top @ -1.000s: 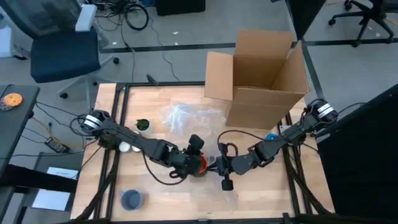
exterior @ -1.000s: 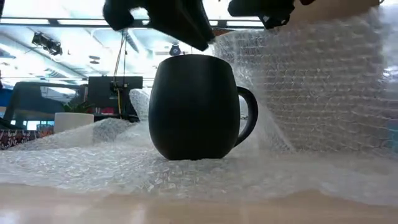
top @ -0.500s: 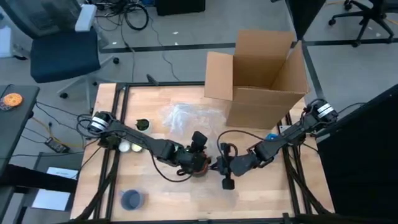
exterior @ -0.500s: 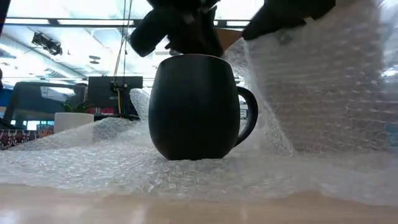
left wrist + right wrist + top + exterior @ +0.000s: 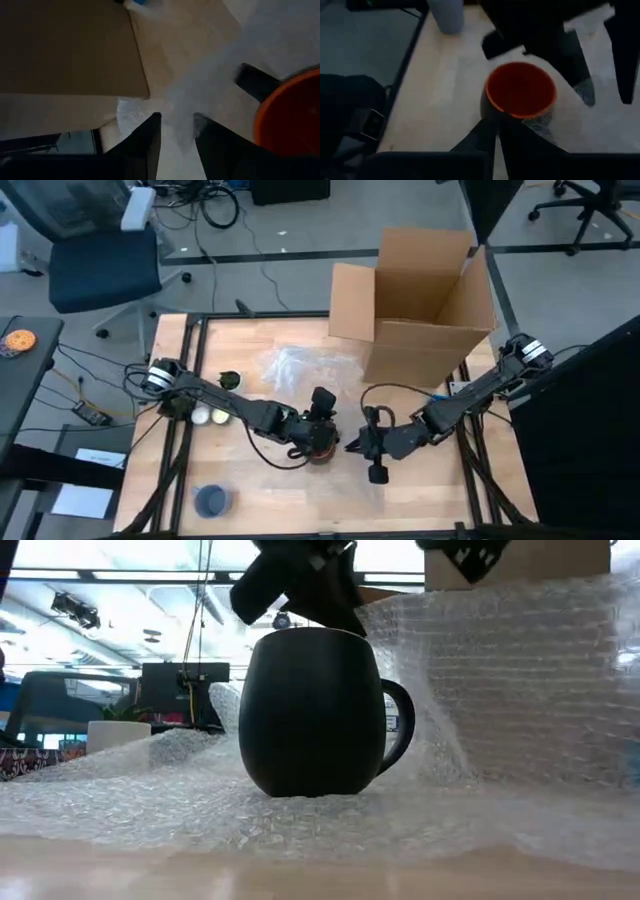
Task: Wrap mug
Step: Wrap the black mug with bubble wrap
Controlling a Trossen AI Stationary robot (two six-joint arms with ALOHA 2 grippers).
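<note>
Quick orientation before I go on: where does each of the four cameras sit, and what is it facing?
High: above the table, looking down at an angle; both arms, mug, cardboard box.
Low: table-top height, level across the bubble wrap; arms enter from above.
Left wrist: past the left gripper, open, toward the box.
Right wrist: past the right gripper, closed and empty, down at the mug.
Shared: the mug's orange inside shows in both wrist views.
</note>
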